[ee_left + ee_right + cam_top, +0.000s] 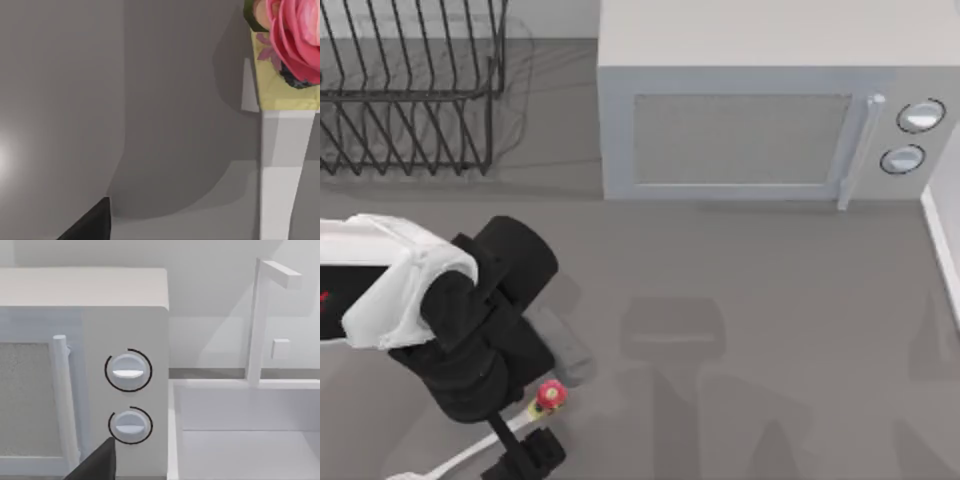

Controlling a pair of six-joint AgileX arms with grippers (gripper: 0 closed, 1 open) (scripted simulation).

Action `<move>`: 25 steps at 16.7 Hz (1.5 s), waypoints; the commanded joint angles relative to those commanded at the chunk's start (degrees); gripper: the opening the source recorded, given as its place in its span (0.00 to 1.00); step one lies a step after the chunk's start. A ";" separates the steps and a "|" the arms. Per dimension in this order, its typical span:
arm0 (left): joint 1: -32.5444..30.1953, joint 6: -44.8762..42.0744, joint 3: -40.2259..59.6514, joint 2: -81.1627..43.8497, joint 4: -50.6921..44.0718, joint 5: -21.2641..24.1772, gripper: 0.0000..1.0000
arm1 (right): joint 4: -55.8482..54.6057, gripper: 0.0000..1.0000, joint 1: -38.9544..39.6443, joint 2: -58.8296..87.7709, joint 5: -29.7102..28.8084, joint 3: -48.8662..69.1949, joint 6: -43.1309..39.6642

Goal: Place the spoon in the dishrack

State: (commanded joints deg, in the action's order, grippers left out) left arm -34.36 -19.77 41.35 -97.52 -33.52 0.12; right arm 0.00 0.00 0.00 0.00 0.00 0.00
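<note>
A: The one grey boxy microwave (760, 110) and the one black thin-wire dishrack (410, 90) are sitting far beyond the left gripper (525, 440).

B: Is it holding the single slim white red-knobbed spoon (548, 396)?

A: The spoon is lying right at the gripper; I cannot tell the finger spread. It's best closing squarely across the handle.

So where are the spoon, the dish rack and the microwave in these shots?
spoon (549, 396): top view, on the red knob at its handle end.
dish rack (415, 110): top view, on its black wire prongs.
microwave (740, 140): top view, on its door window.
</note>
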 joint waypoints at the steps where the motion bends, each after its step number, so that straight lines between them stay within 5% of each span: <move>1: 0.00 0.00 0.00 0.00 0.00 0.00 0.85 | 0.00 1.00 0.00 0.00 0.00 0.00 0.00; 12: 0.00 0.00 0.00 0.00 0.00 0.00 0.02 | 0.00 1.00 0.00 0.00 0.00 0.00 0.00; 20: 0.00 0.00 0.00 0.00 0.00 0.00 0.00 | 0.00 1.00 0.00 0.00 0.00 0.00 0.00; 25: -0.19 -0.07 5.86 4.36 -7.92 0.69 0.00 | 0.00 1.00 0.00 0.00 0.00 0.00 0.00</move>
State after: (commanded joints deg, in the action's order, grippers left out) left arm -34.55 -19.85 47.21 -93.16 -41.44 0.81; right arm 0.00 0.00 0.00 0.00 0.00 0.00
